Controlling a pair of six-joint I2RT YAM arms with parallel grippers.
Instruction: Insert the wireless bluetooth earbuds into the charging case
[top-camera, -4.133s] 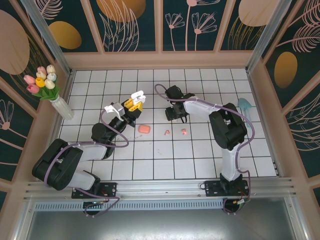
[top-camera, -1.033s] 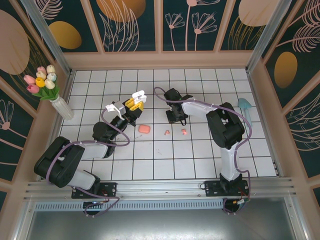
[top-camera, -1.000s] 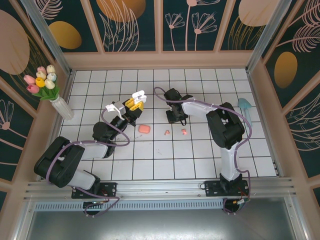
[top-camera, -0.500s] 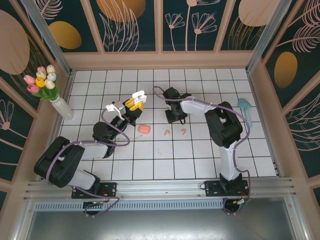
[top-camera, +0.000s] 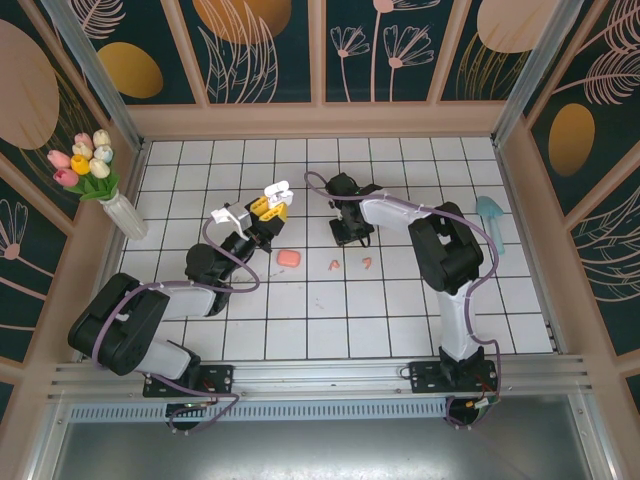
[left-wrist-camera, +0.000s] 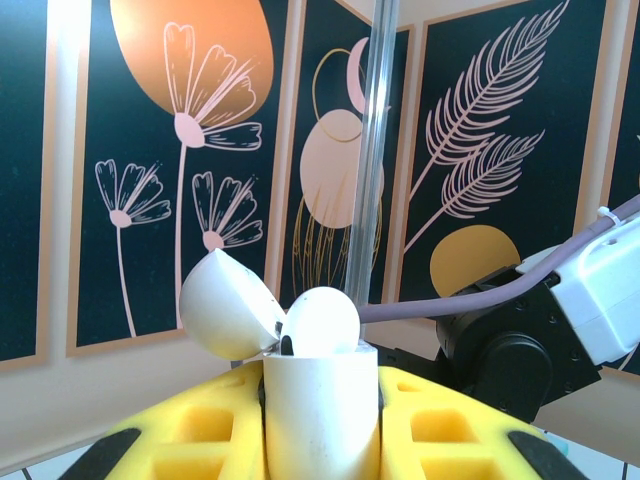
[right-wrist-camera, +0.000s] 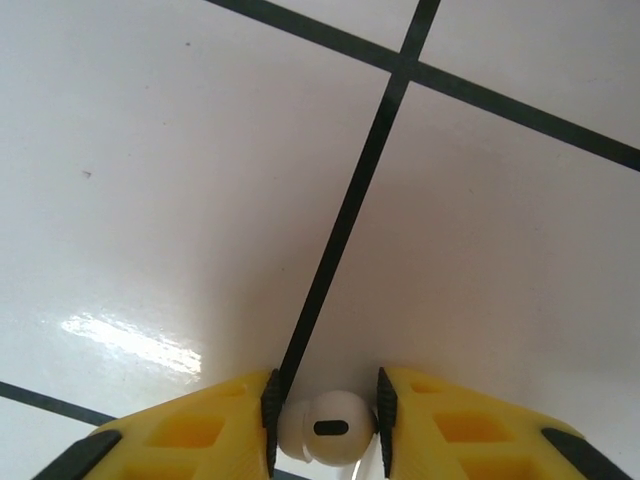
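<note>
Clerk: Landmark for the list: pink case (top-camera: 289, 258), closed, lying flat on the tiled floor (top-camera: 400, 320). Entry one?

Checker: Entry one, left gripper (top-camera: 267, 204), up off the floor just beyond the pink case and a little to its left. Its yellow fingers (left-wrist-camera: 190, 440) are clamped on the white charging case (left-wrist-camera: 320, 410), which stands upright between them.

Clerk: Condition of that case?

Checker: Its lid (left-wrist-camera: 225, 305) hangs open to the left. One white rounded head (left-wrist-camera: 322, 320) shows at the mouth. Whether it sits fully home cannot be told.

Clerk: Entry two?

Checker: Entry two, right gripper (right-wrist-camera: 327, 400), down at the floor, beyond the pink case and to its right, about as far back as the left gripper. Jaws narrow, with a dark pad (right-wrist-camera: 270, 415) against each side of a white earbud (right-wrist-camera: 328, 428).

Clerk: Position of that earbud?

Checker: It rests on a tile at the end of a dark grout line (right-wrist-camera: 350, 230), its dark oval slot facing the wrist camera.

Clerk: Other stock?

Checker: Two pink earbuds, loose on the floor. The first pink earbud (top-camera: 335, 265) lies near the pink case on its right. The second pink earbud (top-camera: 368, 264) lies farther right, apart from the first. Both sit level with the pink case and nearer the arm bases than the right gripper. A vase of tulips (top-camera: 122, 212) stands well to the left of the pink case, by the side wall.
</note>
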